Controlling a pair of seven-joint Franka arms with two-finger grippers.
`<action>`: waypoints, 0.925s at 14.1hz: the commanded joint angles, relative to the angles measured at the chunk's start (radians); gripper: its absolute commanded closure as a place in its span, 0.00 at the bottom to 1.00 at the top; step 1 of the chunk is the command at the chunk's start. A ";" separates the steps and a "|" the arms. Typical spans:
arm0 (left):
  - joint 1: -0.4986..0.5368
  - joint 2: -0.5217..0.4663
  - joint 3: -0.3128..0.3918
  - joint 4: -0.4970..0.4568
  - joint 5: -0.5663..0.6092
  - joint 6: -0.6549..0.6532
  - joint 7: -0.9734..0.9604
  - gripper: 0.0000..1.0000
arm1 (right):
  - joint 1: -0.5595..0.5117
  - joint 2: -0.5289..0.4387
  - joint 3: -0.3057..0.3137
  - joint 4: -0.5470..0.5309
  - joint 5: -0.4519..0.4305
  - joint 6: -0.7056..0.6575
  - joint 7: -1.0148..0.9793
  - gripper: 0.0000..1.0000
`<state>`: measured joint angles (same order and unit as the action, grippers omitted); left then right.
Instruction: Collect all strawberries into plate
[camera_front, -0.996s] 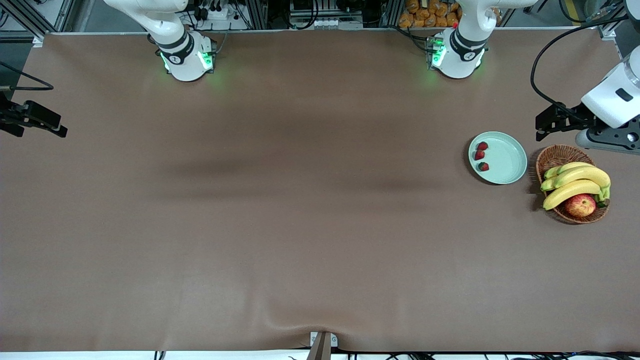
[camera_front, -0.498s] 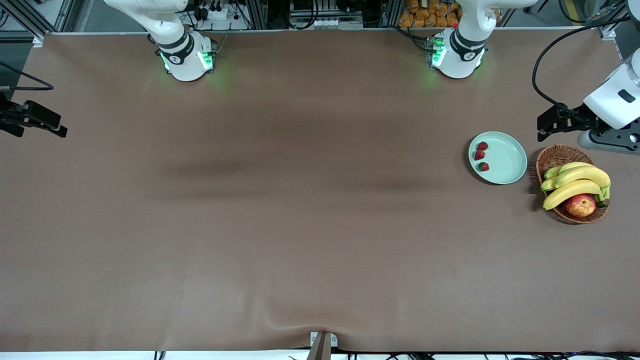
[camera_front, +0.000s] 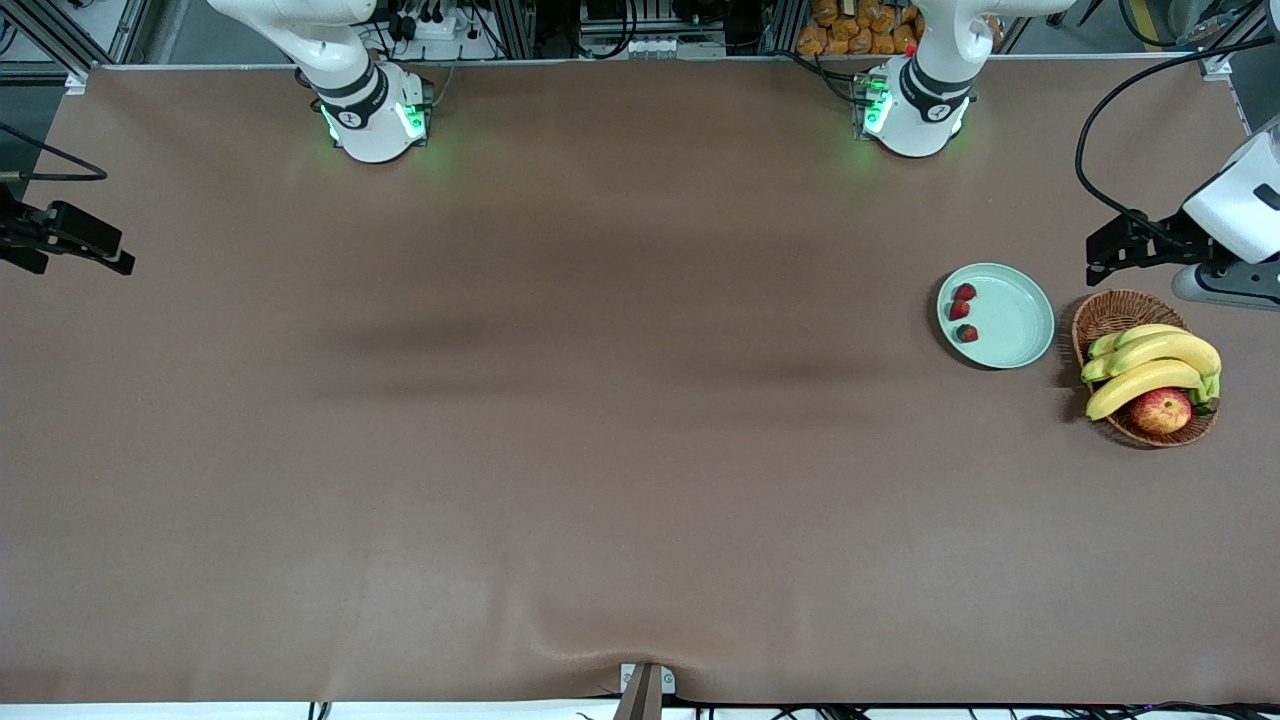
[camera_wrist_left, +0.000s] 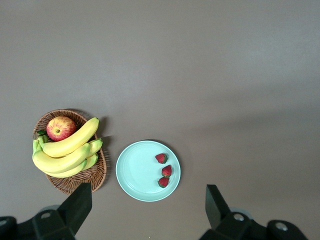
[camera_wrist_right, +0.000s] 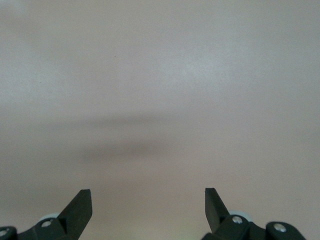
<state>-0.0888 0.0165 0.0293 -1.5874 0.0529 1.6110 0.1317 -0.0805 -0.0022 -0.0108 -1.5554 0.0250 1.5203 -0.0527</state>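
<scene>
The pale mint-green plate (camera_front: 1015, 325) lies toward the left arm's end of the table. Three small red strawberries (camera_front: 964, 292) (camera_front: 959, 310) (camera_front: 966, 333) lie in it in a row along its rim. The left wrist view shows the plate (camera_wrist_left: 135, 170) and the strawberries (camera_wrist_left: 161, 158) (camera_wrist_left: 167, 171) (camera_wrist_left: 163, 182) from high above. My left gripper (camera_front: 1098, 258) (camera_wrist_left: 148, 192) is open and empty, up in the air over the table beside the plate and basket. My right gripper (camera_front: 118, 252) (camera_wrist_right: 148, 196) is open and empty, over bare table at the right arm's end.
A brown wicker basket (camera_front: 1105, 310) (camera_wrist_left: 75, 182) stands beside the plate, toward the table's end. It holds a bunch of bananas (camera_front: 1150, 365) (camera_wrist_left: 67, 150) and a red-yellow apple (camera_front: 1161, 410) (camera_wrist_left: 61, 128). The brown table (camera_front: 600, 400) stretches wide between the arms.
My left gripper has drifted a little away from the plate, toward the table's end. The strawberries, plate, basket and right arm have not moved.
</scene>
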 joint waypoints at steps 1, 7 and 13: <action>0.000 0.004 -0.003 0.018 -0.002 -0.008 -0.059 0.00 | -0.002 0.004 0.005 0.011 0.001 -0.009 0.013 0.00; -0.002 0.011 -0.005 0.018 -0.002 -0.006 -0.169 0.00 | -0.002 0.004 0.005 0.011 0.001 -0.009 0.013 0.00; 0.000 0.014 -0.003 0.018 -0.010 0.003 -0.169 0.00 | 0.002 0.004 0.005 0.011 0.001 -0.009 0.013 0.00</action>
<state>-0.0900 0.0235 0.0248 -1.5873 0.0529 1.6117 -0.0213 -0.0804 -0.0022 -0.0097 -1.5554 0.0250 1.5203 -0.0527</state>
